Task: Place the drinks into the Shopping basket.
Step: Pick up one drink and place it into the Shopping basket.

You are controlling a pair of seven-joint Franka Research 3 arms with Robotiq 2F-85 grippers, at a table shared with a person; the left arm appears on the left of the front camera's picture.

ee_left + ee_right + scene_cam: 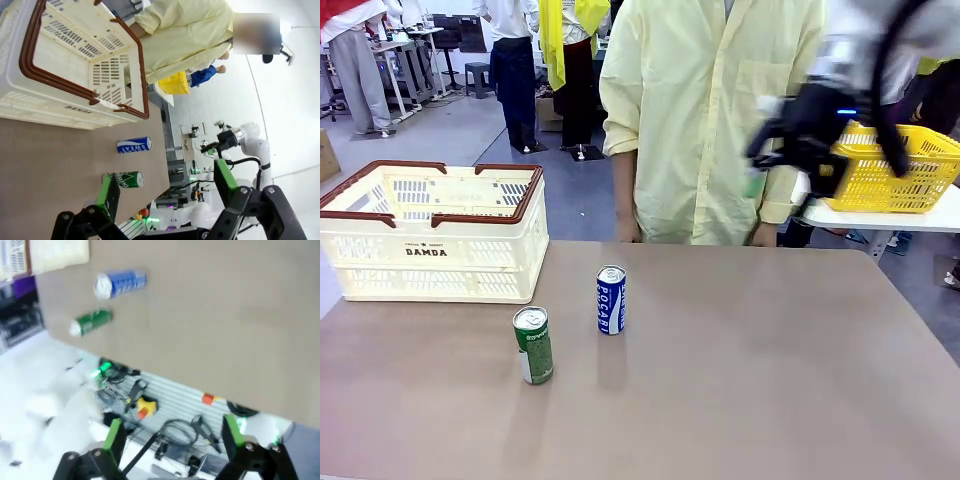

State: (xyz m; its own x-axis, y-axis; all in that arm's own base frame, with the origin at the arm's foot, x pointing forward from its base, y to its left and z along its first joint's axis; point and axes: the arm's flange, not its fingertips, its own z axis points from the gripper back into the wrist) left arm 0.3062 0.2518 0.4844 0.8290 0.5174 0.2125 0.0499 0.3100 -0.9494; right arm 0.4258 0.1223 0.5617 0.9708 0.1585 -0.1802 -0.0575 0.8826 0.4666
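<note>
Jaws on left gripper (pixel 165 180) and right gripper (pixel 172 424) are hanging released, empty, while blue can (pixel 611 300) is standing on bench (pixel 770 350), green can (pixel 533 345) at its 7 o'clock, basket (pixel 380 250) at its 10 o'clock.

Brown table (pixel 770 380), plain matte top. Shopping basket (pixel 430 268) stands on it at the far left, cream slotted walls, red-brown rim, "DAMDA" side facing the robot. Blue can (pixel 611 300) upright on the table, right of the basket and a bit nearer the robot, not touching it. Green can (pixel 533 345) upright, in front of the basket's right corner, nearer the robot still. The cans are close together but apart.
</note>
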